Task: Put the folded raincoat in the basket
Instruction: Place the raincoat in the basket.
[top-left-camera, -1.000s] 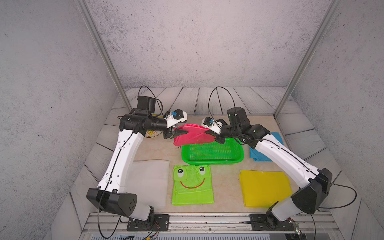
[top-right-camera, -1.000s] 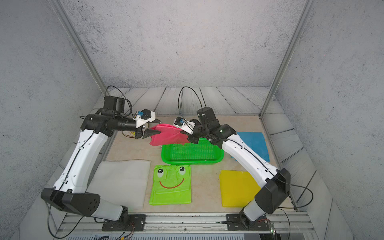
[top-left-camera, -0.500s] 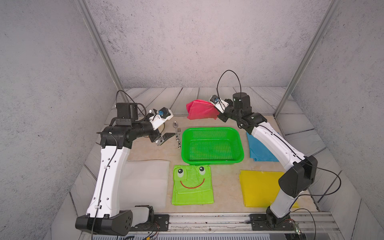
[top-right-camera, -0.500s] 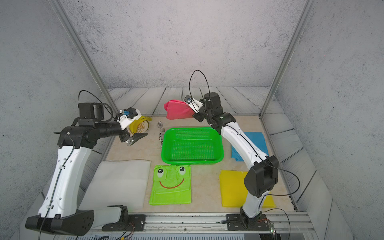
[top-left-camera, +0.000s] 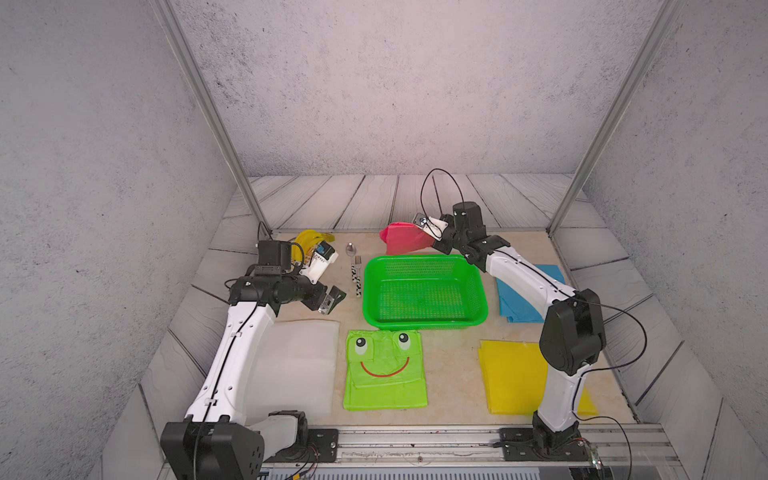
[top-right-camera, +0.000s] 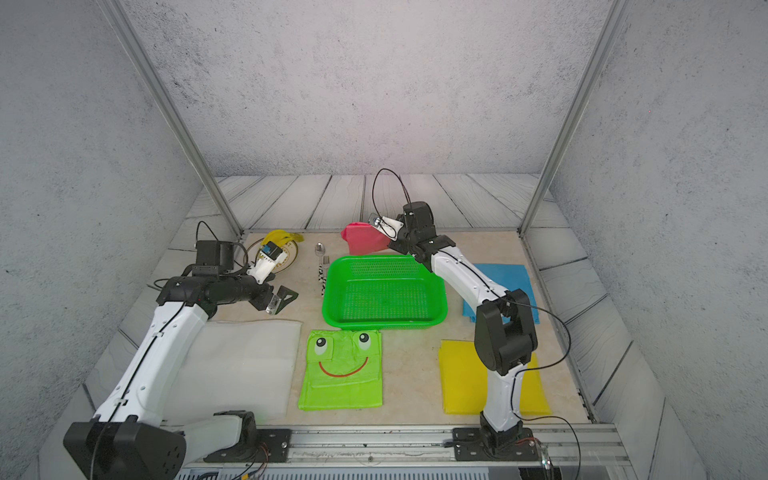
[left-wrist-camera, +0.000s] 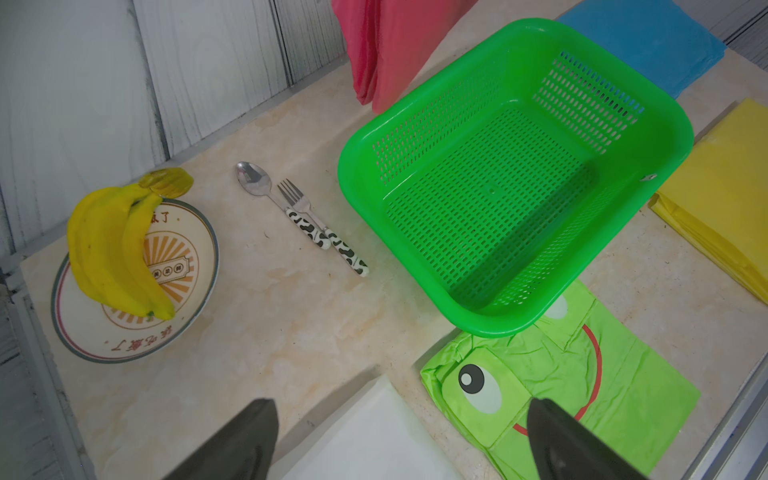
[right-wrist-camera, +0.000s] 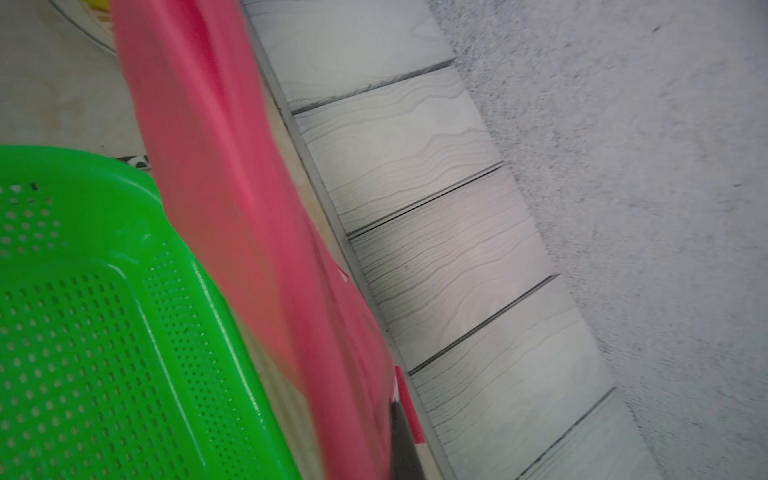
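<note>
Basket (top-left-camera: 415, 259): table centre, upright.
Red raincoat (top-left-camera: 401, 242): folded, lifted, hangs just beyond basket's rim at 12 o'clock, not inside.
R gripper (top-left-camera: 433, 244): jaws clamped on raincoat's edge.
L gripper (top-left-camera: 331, 300): jaws wide apart, at basket's 9 o'clock.
Frog coat (top-left-camera: 384, 370): flat, at 6 o'clock.
Blue coat (top-left-camera: 515, 303): at 3 o'clock.

The bright green rectangular plastic basket (left-wrist-camera: 436, 124) is glossy, with highlights along its perforated walls. The folded red raincoat (left-wrist-camera: 395, 50) looks like thin, smooth plastic sheeting, perhaps faintly shiny. The steel spoon (left-wrist-camera: 251, 178) gleams. The beige stone-patterned tabletop (left-wrist-camera: 291, 332) is matt.
</note>
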